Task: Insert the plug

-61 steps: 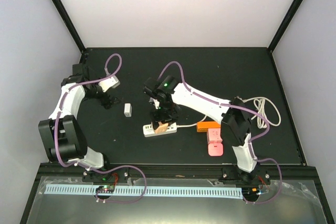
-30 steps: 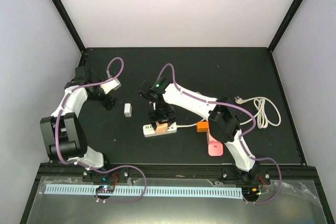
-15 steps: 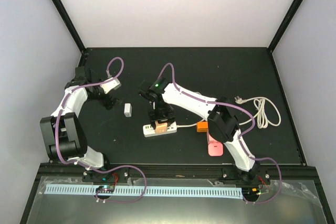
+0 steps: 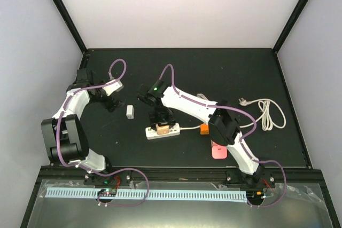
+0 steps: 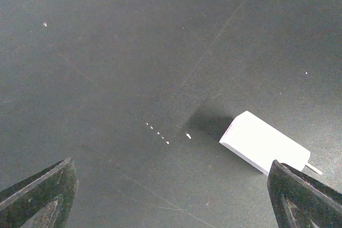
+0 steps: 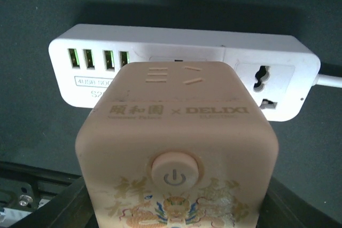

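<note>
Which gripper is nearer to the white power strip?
Right. The right gripper holds a beige cube plug directly over the power strip; the left gripper is open, away on its left side.

**A:** Right wrist view: are the cube's (image 6: 176,148) pins in the strip (image 6: 278,52)?

**B:** Cannot tell. Its body covers them, and the middle socket too. The cube's lower face is cut off at the bottom edge. Only slivers of the right fingers (image 6: 291,212) show at its corners. The cable (image 6: 331,80) is cut off at the right edge.

**A:** Left wrist view?

**B:** The adapter's (image 5: 262,145) pin end sits partly behind the right-side finger (image 5: 304,196), and both fingers are cropped. From above, the right arm (image 4: 230,129) covers part of the pink block (image 4: 219,151).
</note>
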Controlling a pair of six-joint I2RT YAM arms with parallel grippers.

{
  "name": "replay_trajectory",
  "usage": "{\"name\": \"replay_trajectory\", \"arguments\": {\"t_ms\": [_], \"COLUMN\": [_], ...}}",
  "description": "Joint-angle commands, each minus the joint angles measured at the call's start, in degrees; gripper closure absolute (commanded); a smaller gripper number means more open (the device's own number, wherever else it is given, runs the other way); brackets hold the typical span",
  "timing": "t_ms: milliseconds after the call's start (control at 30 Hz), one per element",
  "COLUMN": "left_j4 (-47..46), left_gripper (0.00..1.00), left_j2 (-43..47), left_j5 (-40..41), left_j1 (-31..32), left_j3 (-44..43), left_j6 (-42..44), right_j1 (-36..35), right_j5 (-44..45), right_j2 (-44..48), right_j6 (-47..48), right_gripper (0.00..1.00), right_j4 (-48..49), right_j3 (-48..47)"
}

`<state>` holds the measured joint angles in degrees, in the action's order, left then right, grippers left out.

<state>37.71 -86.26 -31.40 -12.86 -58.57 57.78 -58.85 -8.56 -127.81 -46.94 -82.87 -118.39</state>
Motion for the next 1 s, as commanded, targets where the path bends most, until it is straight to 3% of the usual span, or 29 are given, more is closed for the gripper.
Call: {"name": "replay_trajectory", "arguments": {"t_ms": [0, 367, 967], "left_j4": [-1.4, -4.4, -3.0], "left_gripper": [0.01, 0.01, 0.01], "left_j2": [0.7, 3.7, 4.3], "left_j5": [-2.2, -2.3, -0.6], "left_j1": [-0.3, -0.2, -0.2], "left_j3": [0.1, 3.2, 3.0], "left_j6": [0.2, 0.5, 1.5], "right_j1": [-1.4, -1.6, -1.7], "right_j5": [0.8, 2.6, 3.9], "right_j2": [-2.7, -3.5, -3.6], "right_j6": [-2.4, -6.5, -3.8], "right_gripper": [0.99, 0.99, 0.99], "right_j4": [-2.3, -3.4, 6.7], "right_j3": [-1.3, -0.9, 14.8]}}
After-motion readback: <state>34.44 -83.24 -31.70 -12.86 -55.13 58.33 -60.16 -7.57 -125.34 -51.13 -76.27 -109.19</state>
